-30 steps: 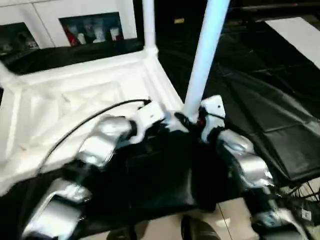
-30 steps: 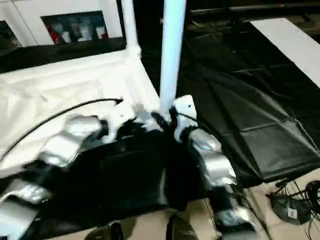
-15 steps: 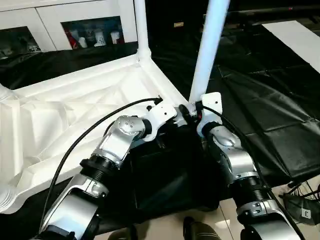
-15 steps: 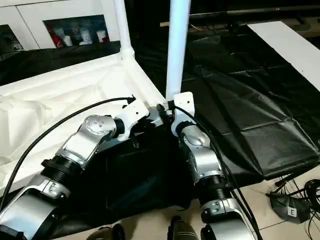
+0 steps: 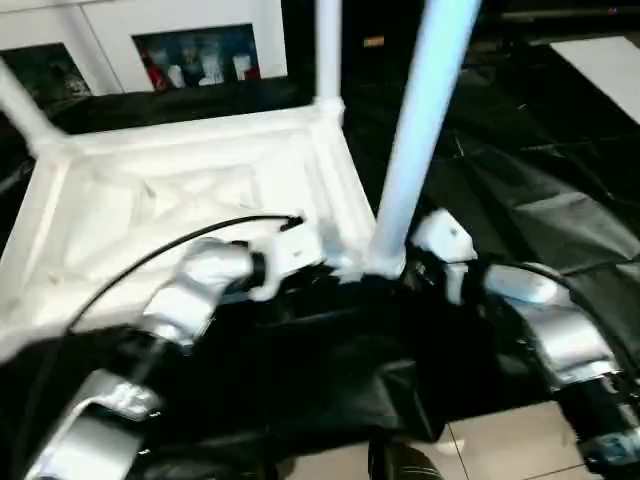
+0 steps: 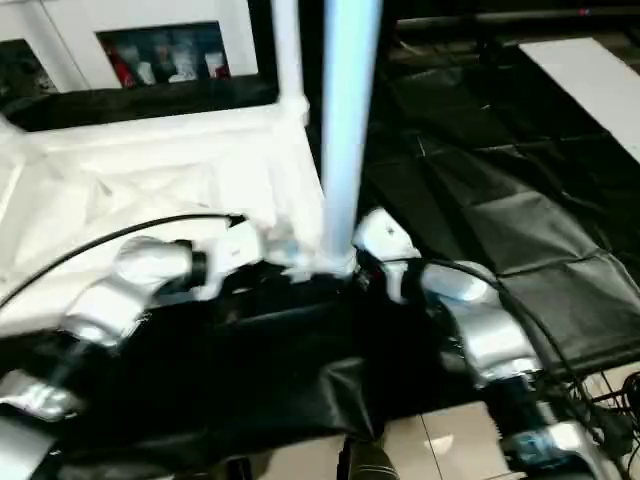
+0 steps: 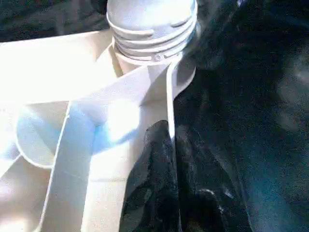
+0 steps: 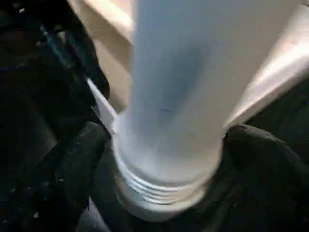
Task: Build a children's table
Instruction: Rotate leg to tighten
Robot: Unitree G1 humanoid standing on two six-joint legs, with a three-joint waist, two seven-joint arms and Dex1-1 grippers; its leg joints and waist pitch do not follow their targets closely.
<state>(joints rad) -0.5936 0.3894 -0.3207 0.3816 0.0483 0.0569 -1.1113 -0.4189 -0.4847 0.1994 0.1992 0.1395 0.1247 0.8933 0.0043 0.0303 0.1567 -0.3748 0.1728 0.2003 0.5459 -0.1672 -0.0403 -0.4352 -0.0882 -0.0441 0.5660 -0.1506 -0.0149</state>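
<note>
At the near corner of the inverted tabletop, the left claw has its two black fingers pressed together, with the tips against the thin wall just below the corner socket. Whether that wall is pinched between them cannot be told. On the other side of the same corner, the right claw stands with its fingers apart, one on each side of the ribbed, flared end of the near leg, so the claw straddles the leg rather than clamps it. The near leg rises upright from the socket, leaning slightly. A black cable arcs over the silver left forearm. The tabletop lies with its ribbed underside up and its X-bracing exposed. A second leg stands upright in the far corner socket, and a third leg rises at a slant from the corner on the robot's left. The assembly rests on a black sheet spread over the work table. A white cabinet with glazed fronts stands behind the tabletop.
</note>
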